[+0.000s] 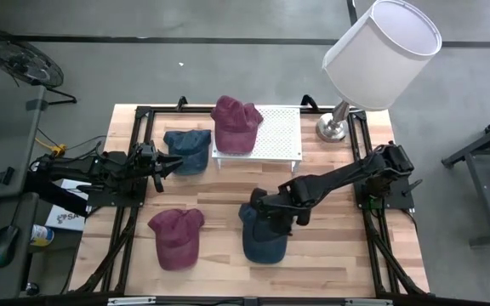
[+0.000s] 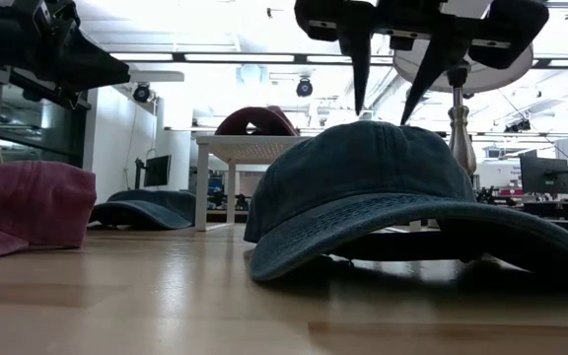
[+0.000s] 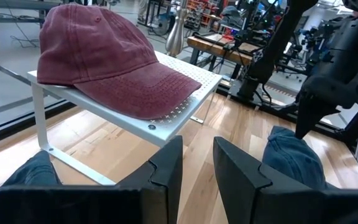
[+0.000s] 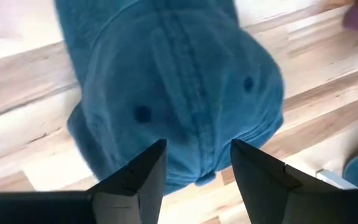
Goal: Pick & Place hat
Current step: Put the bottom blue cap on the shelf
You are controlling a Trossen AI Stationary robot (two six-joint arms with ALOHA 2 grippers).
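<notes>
Jaws partly open on right gripper [image 1: 264,223], poised just above soft navy cotton baseball cap [image 1: 264,238] on near tabletop. Light, floppy fabric; best pinched at crown seam. Left gripper [image 1: 162,161] parted narrowly, waiting beside far cap.

Premises: a robotics lab or workshop. Evidence: bare concrete floor [image 1: 228,68] around a wooden bench [image 1: 330,246] on black framing, strip ceiling lights [image 2: 245,57], monitors [image 2: 543,175] on distant desks, further robot arms and benches [image 3: 229,46] behind
</notes>
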